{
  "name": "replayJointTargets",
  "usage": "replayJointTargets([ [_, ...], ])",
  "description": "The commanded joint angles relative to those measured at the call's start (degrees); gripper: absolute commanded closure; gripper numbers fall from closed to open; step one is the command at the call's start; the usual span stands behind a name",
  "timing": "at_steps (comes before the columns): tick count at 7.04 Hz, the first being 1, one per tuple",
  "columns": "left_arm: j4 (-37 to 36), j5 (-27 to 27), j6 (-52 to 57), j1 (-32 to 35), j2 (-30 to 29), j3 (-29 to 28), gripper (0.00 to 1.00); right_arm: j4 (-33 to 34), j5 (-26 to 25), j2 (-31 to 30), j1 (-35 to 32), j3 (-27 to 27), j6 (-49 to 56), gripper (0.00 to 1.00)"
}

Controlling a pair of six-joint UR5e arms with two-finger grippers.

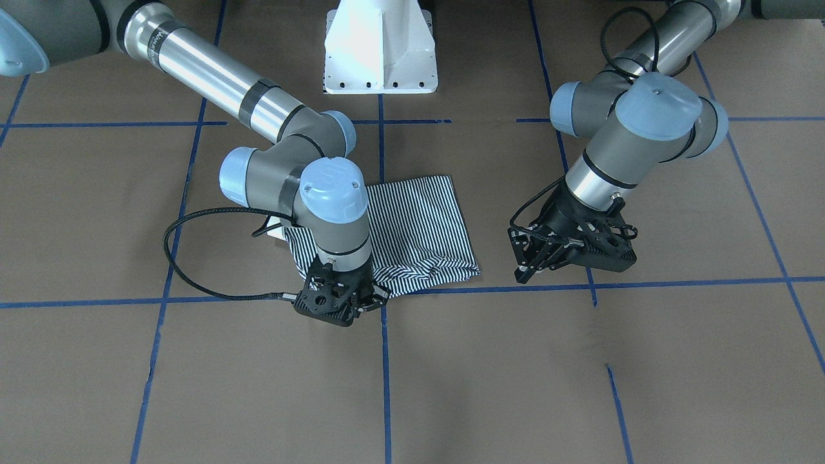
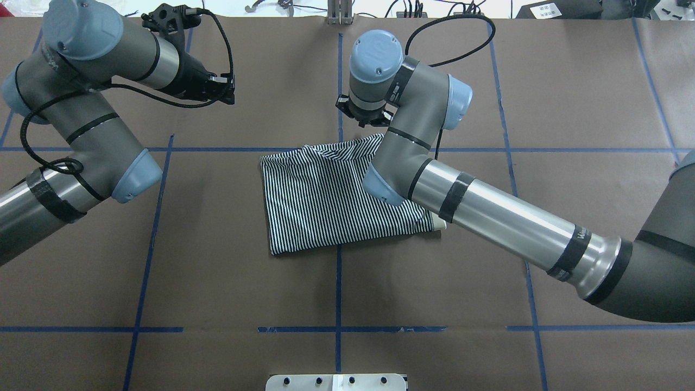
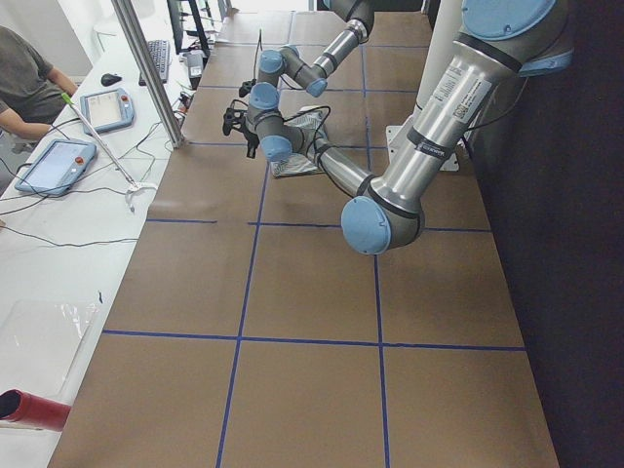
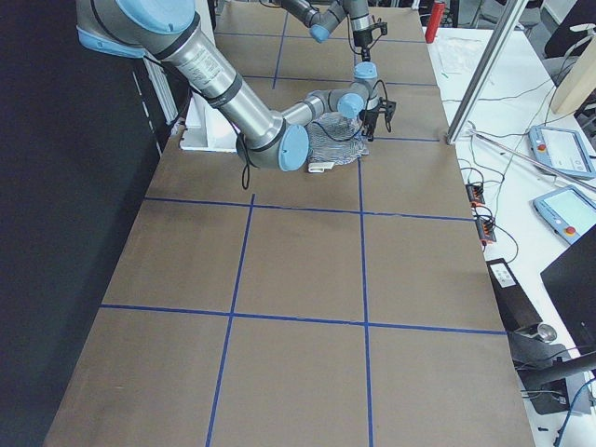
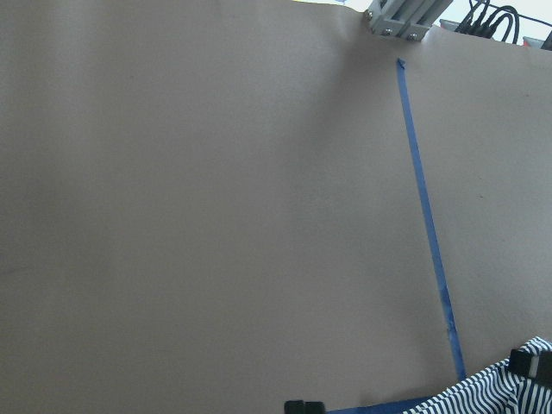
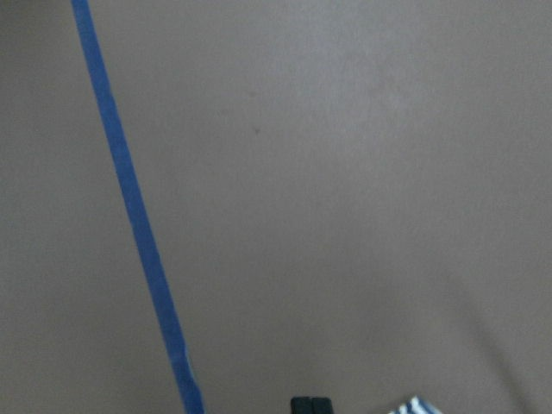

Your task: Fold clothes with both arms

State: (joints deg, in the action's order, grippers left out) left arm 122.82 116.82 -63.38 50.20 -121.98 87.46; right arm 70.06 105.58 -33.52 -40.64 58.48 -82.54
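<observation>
The polo shirt lies flat near the middle of the desk, straddling the centre blue tape line, well clear of all desk edges. It is already reduced to a compact, roughly rectangular packet. No sleeve projects, and only a sliver of the cream collar shows at the packet corner nearest the robot on its right side. The packet edge farthest from the robot is rumpled, with a raised ridge of fabric beside the right arm's wrist. The other edges lie straight. The right tool points down just past that far edge, over the cross tape line. In its wrist view the fingertips meet at the bottom of the picture with fabric only off to one side, so it reads as clenched on nothing. The left tool hangs above bare desk, well apart from the shirt toward the robot's left. Its fingertips also appear together, clenched and empty. Assessment: the main folds are judged complete. What is left is, at most, flattening the rumpled far edge or one further fold to shrink the packet, followed by clearing both arms from the work area. Whether another fold is required cannot be determined from these views.
</observation>
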Motion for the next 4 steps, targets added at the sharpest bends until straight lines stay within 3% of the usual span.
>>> replayJointTargets([
  [1,0.2,0.3,4.8,1.2,3.1,1.1,1.00,0.2,9.3,-3.2,-8.4,1.6,7.1,1.00],
  [3,0.0,0.5,13.5,5.2,7.5,1.7,1.00,0.4,18.0,-19.1,-17.0,14.8,19.1,1.00],
  [4,-0.1,2.0,21.1,9.0,11.1,1.3,1.00,0.4,23.4,-25.9,-23.1,18.8,26.6,1.00],
])
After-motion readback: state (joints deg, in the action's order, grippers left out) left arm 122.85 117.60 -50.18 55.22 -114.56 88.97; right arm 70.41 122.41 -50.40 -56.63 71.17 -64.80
